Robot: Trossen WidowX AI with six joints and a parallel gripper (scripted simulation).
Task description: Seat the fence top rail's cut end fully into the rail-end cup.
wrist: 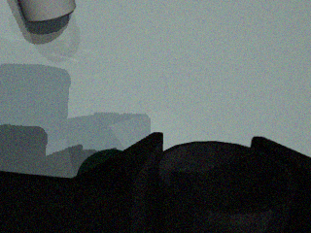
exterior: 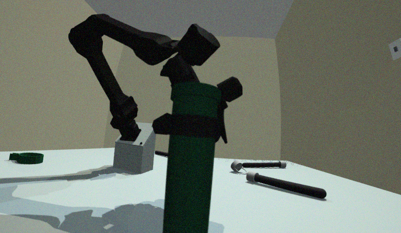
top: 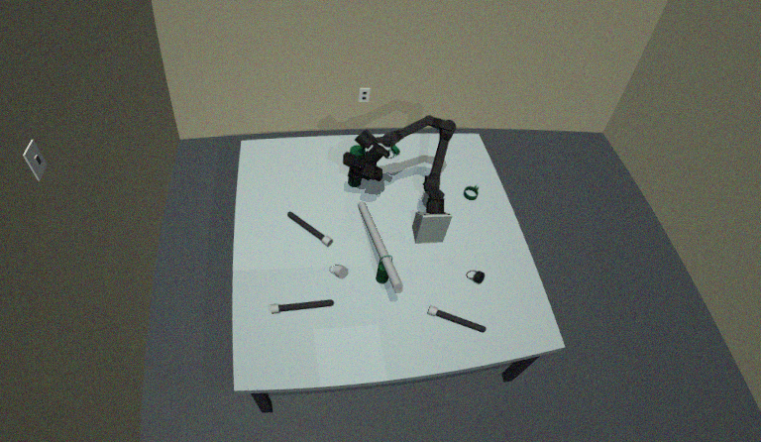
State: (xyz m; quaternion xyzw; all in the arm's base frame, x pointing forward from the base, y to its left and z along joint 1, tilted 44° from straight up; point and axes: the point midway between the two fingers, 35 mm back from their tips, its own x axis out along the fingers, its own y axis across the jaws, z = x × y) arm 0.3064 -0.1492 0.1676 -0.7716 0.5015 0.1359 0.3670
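At the near side of the pale counter point(top: 269, 359) point(exterior: 295, 216) point(wrist: 194, 73), three pale-ended dark rods lie flat: the near-right rod point(top: 457, 320) point(exterior: 161, 153), the near-left rod point(top: 305, 305) point(exterior: 261, 164) and the far-left rod point(top: 308, 228) point(exterior: 290, 185). The exterior view shows only a sliver of the near-right one past the big post.

The pale top rail point(top: 376, 237) point(wrist: 49, 7) passes through the green loop cap point(top: 380, 263) on a short green post point(top: 381, 274); the wrist view cuts it off at the upper left. Its far end lies short of the big green post point(top: 354, 180) point(exterior: 189, 183), apart from the rail-end cup point(wrist: 209, 180). The hand point(top: 364, 172) point(exterior: 221, 132) point(wrist: 206, 144) pinches what seems to be that dark cup, black on black in poor light. The arm covers much of the big post from above. In the exterior view, the dark brace band point(exterior: 193, 125) circles it beneath the green post cap point(top: 357, 150) point(exterior: 196, 90), and the post's foot runs out of frame.

Grainy shadows cross the counter's far part. Beyond are grey floor and a tan wall with an outlet point(top: 364, 94).
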